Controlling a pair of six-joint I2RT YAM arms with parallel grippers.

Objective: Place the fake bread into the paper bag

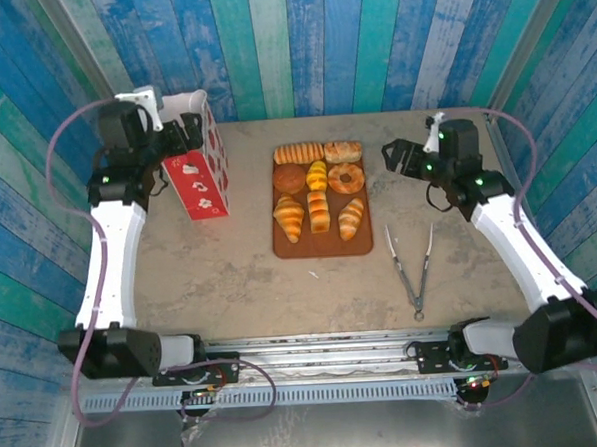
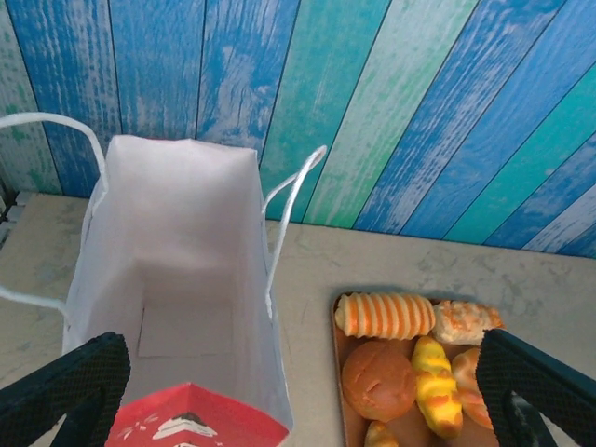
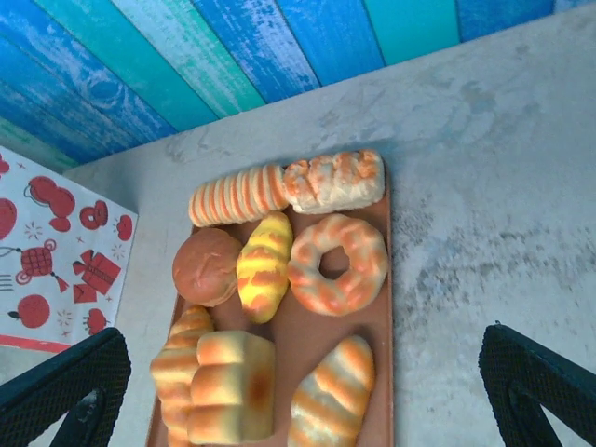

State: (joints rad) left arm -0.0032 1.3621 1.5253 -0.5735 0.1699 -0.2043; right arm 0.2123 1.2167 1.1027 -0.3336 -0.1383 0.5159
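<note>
1. left gripper (image 2: 298, 372) fingers wide apart, at the paper bag (image 1: 201, 174) (upright, mouth open).
2. right gripper (image 3: 300, 354) fingers wide apart, above the fake bread (image 1: 317, 192).
3. fake bread lies on brown tray (image 1: 325, 244), right of bag.

Bread (image 1: 319, 187) on tray (image 1: 325, 246), centre; bag (image 1: 201, 169) upright at L; tongs (image 1: 413, 268) flat, R of tray.

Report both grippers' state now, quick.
Left gripper: open, holding nothing, at the paper bag.
Right gripper: open, holding nothing, near the fake bread.
</note>
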